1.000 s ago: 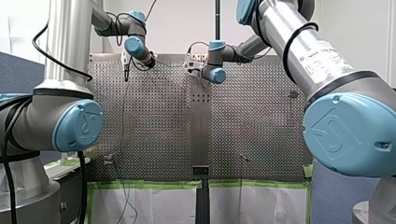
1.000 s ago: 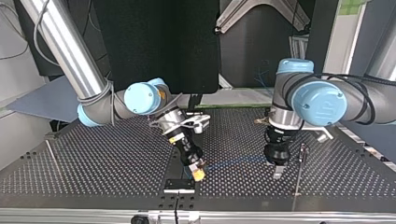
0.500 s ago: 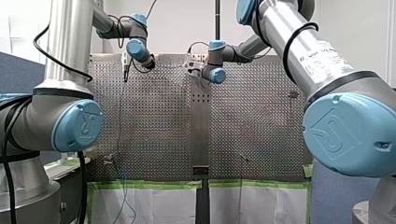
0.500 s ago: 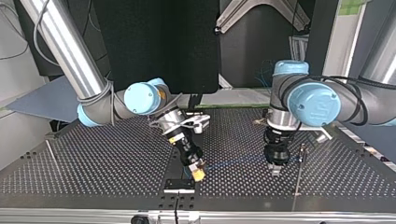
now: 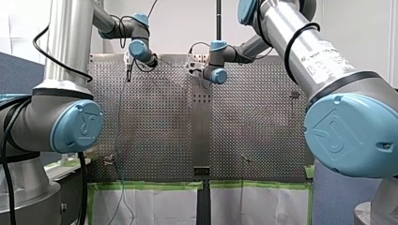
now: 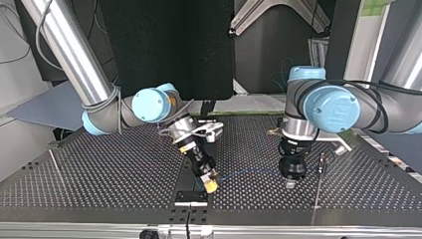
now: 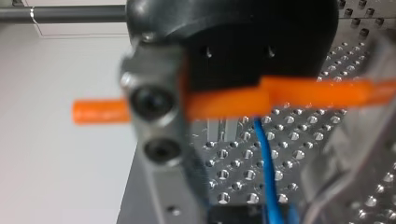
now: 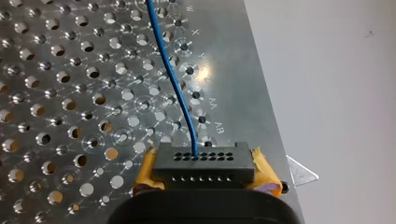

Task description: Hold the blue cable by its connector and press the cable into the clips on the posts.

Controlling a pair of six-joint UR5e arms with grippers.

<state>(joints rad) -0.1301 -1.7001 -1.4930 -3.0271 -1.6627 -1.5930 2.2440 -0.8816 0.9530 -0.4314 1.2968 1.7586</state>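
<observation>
Right wrist view: the yellow-padded fingers [image 8: 267, 171] of my right gripper [image 8: 204, 181] clamp the black connector [image 8: 203, 158], and the blue cable [image 8: 174, 79] leads ahead over the worktop [image 8: 70, 93]. Left wrist view: the cable passes beneath an orange bar [image 7: 289, 95]. Top view: it reaches my left gripper [image 6: 289, 183], whose grip I cannot tell; that gripper has shifted slightly toward my right one. Front view: the cable runs from it toward the view's bottom edge.

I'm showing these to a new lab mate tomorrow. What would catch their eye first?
Probably the blue cable, a thin bright line over the perforated table, ending in the black connector clamped between my right pincer's yellow pads. In the top view, my left pincer hangs low by that cable at the view's right, and an orange strip runs across it in the left wrist view.
</observation>
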